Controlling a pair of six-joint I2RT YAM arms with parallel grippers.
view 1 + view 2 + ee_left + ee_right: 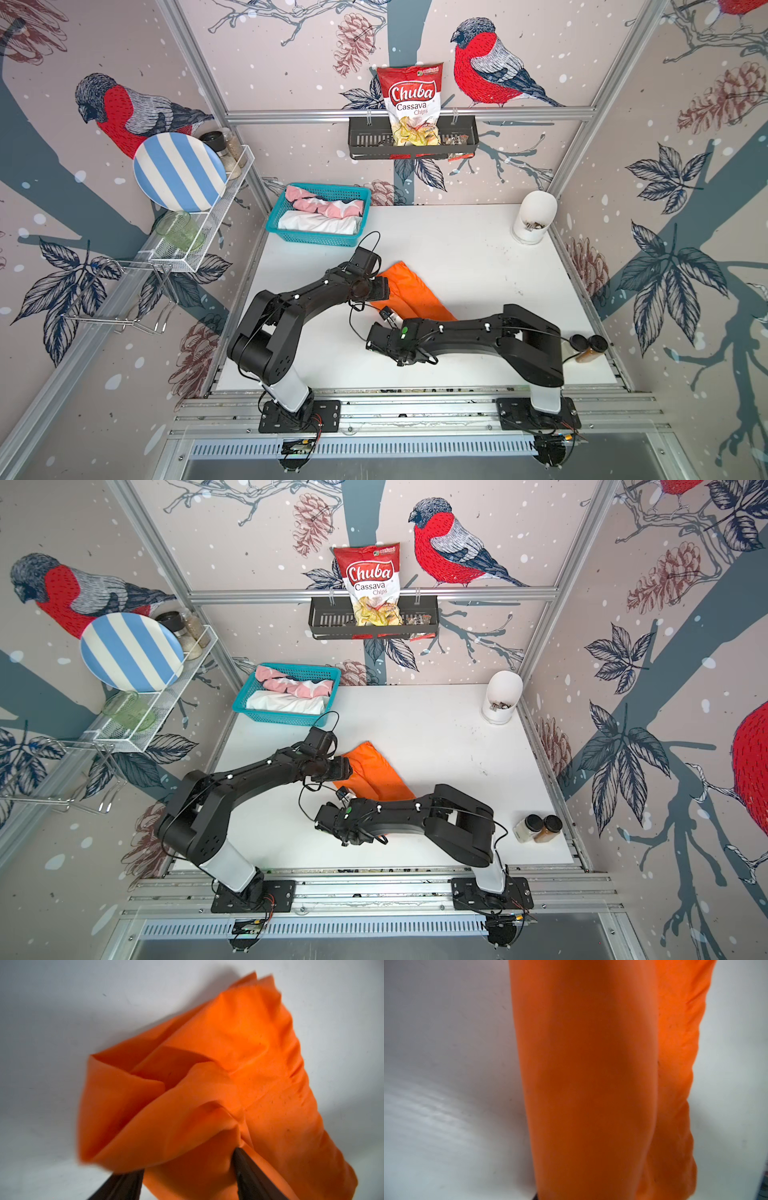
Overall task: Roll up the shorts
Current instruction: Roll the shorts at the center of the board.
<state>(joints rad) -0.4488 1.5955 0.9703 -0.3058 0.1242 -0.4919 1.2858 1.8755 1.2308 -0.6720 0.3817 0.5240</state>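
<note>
The orange shorts (415,295) lie in loose folds on the white table (478,266), running from mid-table toward the front. My left gripper (380,289) is at their far-left end. In the left wrist view its fingers (247,1172) stand wide apart, with loose orange folds (187,1105) bulging between and over them. My right gripper (389,315) sits at the near edge of the shorts. The right wrist view shows orange cloth (591,1084) covering its jaws, with only a dark sliver of a finger (534,1197) showing. Pink printed shorts (320,203) and white shorts (318,224) lie in the teal basket (316,240).
The teal basket stands at the back left of the table. A white holder (534,216) stands at the back right and two spice jars (588,347) at the front right edge. A wire rack with a striped plate (178,172) hangs on the left wall. A black shelf with a chips bag (409,104) hangs on the back wall.
</note>
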